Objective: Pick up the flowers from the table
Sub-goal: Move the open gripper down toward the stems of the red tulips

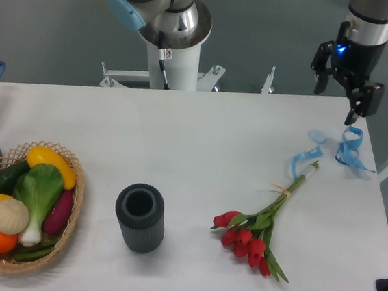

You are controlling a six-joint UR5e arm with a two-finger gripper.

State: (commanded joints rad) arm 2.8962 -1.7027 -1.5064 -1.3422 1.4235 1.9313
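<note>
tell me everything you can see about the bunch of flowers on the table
The flowers are a bunch of red tulips with long green stems and leaves, bound by a tan band partway up the stems. They lie flat on the white table, blooms toward the near edge, cut ends pointing back-right, close to a blue ribbon piece. Whether the two touch is unclear. The gripper is well clear of them.

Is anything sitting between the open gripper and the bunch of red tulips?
Partly. Curled blue ribbon pieces lie on the white table just below the gripper, near the stem ends of the red tulip bunch. The tied middle looks unobstructed.
</note>
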